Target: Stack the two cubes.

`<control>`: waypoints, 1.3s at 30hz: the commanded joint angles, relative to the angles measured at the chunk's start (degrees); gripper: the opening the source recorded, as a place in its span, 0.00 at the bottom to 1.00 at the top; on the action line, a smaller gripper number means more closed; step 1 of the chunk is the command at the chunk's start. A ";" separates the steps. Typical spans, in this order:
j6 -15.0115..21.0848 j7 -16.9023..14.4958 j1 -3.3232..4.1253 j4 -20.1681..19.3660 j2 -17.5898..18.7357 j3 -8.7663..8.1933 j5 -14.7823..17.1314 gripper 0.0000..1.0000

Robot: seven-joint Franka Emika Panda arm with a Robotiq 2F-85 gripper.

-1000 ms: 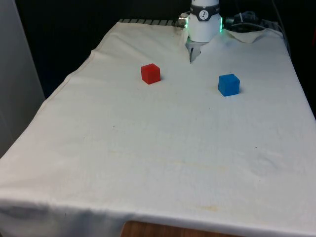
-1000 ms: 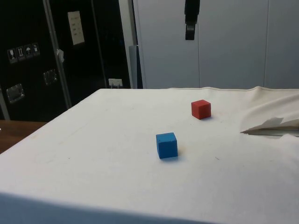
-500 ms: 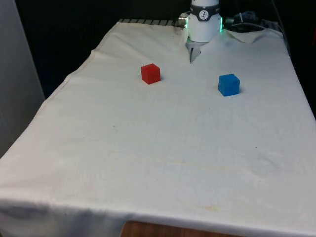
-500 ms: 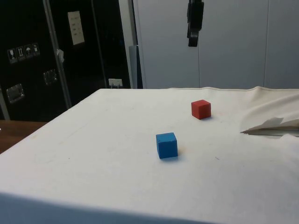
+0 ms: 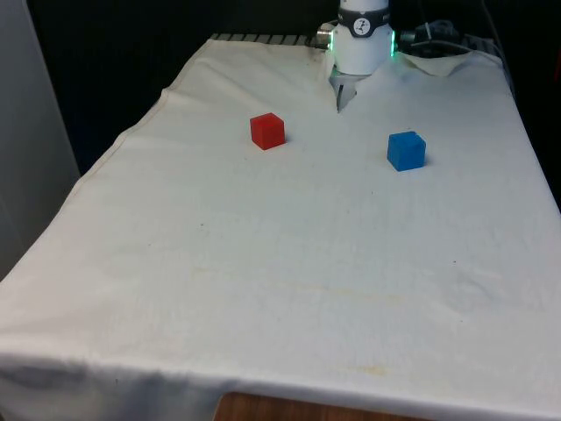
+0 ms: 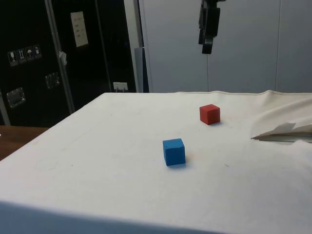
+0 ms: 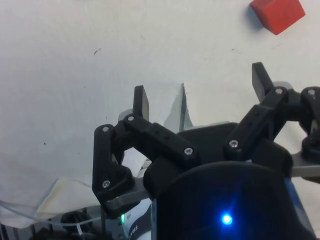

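A red cube [image 5: 267, 131] rests on the white cloth toward the far end, on the front view's left. A blue cube [image 5: 406, 150] sits apart from it on the front view's right; both also appear in the side view, red cube [image 6: 209, 114] farther, blue cube [image 6: 174, 151] nearer. My gripper [image 6: 207, 45] hangs high above the table, well above the red cube. In the wrist view my gripper [image 7: 200, 90] is open with nothing between its fingers, and the red cube [image 7: 278, 14] lies far below, off to one side.
The cloth [image 5: 289, 263] is rumpled into a raised fold [image 6: 285, 130] near the robot's base [image 5: 362, 44]. Cables lie at the far corner [image 5: 438, 39]. The table's front edge is covered by the cloth.
In the side view my gripper has drifted toward the right and slightly lower. Both cubes stay where they were.
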 commanded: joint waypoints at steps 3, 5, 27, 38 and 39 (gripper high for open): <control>0.97 -0.52 0.17 -0.86 -0.40 -0.34 0.11 1.00; 1.38 -0.80 0.17 -1.20 -0.29 -0.57 0.23 1.00; 9.57 -9.57 0.52 -0.57 11.40 -5.21 3.44 1.00; 11.06 -14.55 0.11 0.17 15.99 -5.90 4.76 1.00; 11.12 -14.95 0.17 0.17 16.27 -6.07 4.76 1.00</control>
